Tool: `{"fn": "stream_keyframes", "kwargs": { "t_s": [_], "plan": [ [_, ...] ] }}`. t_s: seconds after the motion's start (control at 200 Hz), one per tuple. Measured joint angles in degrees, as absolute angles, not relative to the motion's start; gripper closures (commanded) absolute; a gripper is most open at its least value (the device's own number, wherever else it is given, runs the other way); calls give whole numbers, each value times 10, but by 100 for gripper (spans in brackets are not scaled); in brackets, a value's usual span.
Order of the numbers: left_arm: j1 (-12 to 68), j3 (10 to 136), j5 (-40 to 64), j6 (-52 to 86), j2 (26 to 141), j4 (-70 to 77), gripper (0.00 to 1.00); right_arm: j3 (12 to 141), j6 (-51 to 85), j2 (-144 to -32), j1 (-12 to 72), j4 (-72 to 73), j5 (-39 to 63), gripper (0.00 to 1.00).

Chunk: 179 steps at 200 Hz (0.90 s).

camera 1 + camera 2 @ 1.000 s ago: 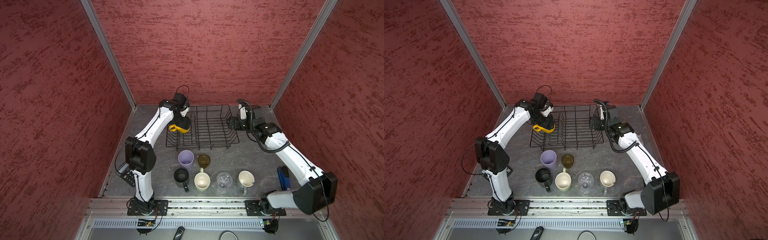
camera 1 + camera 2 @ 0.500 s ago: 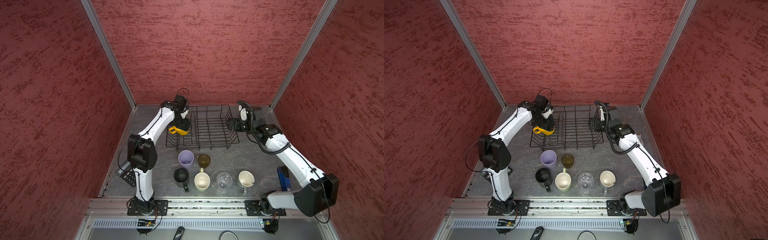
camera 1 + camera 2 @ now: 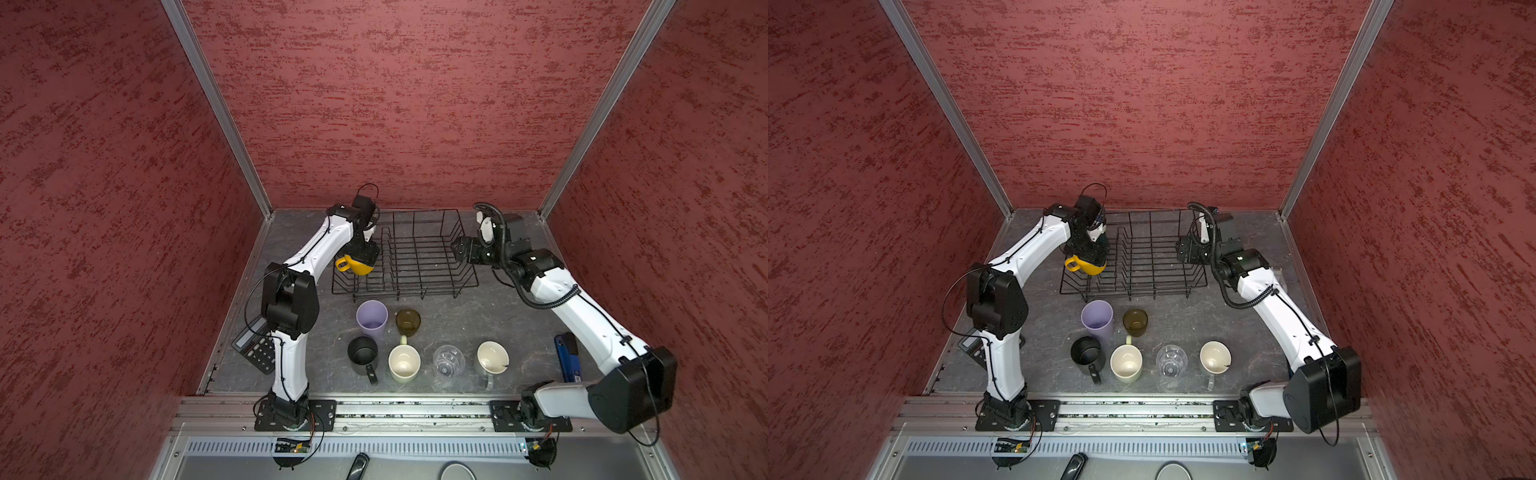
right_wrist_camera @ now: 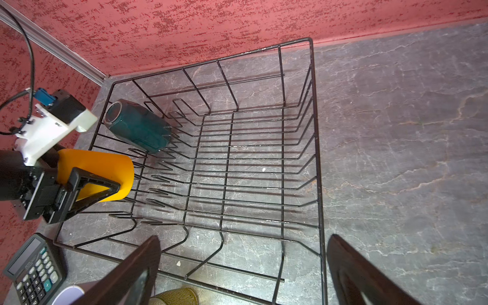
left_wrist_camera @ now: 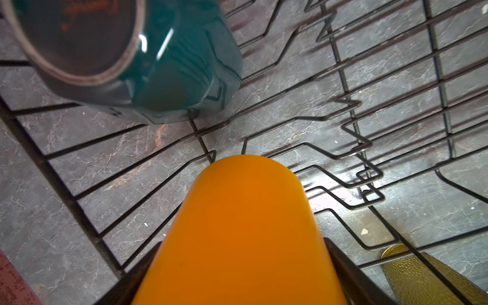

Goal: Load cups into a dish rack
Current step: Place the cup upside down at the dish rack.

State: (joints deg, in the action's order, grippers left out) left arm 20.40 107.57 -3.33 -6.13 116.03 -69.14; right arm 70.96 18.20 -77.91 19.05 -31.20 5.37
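Note:
My left gripper (image 3: 365,254) is shut on a yellow mug (image 3: 358,266), held about upright low over the left end of the black wire dish rack (image 3: 419,259); the left wrist view shows the yellow mug (image 5: 237,224) just above the rack's wires (image 5: 343,111). A teal mug (image 4: 137,129) lies on its side in the rack's far left corner. My right gripper (image 4: 243,264) hangs open and empty over the rack's right end. On the table in front stand a lilac tumbler (image 3: 372,318), brown glass (image 3: 408,322), black mug (image 3: 363,353), cream mug (image 3: 404,362), clear glass (image 3: 448,360) and grey mug (image 3: 492,358).
A calculator (image 3: 255,347) lies by the left arm's base, and a blue object (image 3: 567,361) lies by the right arm. Red walls close in the table on three sides, with the rack close to the back wall.
The left gripper has sunk a little with the yellow mug, closer to the rack's wires. The right arm has hardly moved.

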Motion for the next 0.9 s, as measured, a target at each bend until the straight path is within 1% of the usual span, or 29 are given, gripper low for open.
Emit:
{"fn": "stream_keyframes", "kwargs": {
  "t_s": [0.165, 0.326, 0.716, 0.897],
  "plan": [
    [204, 1073, -36, -58, 1176, -691, 92, 703, 182, -779, 190, -311, 55, 1],
    [204, 1073, -36, -58, 1177, -690, 87, 702, 182, -779, 190, -310, 57, 1],
    [206, 1073, -38, -49, 1180, -689, 71, 699, 182, -779, 190, -310, 58, 1],
    [210, 1074, -46, -47, 1182, -689, 70, 699, 182, -779, 190, -310, 58, 1]
  ]
}}
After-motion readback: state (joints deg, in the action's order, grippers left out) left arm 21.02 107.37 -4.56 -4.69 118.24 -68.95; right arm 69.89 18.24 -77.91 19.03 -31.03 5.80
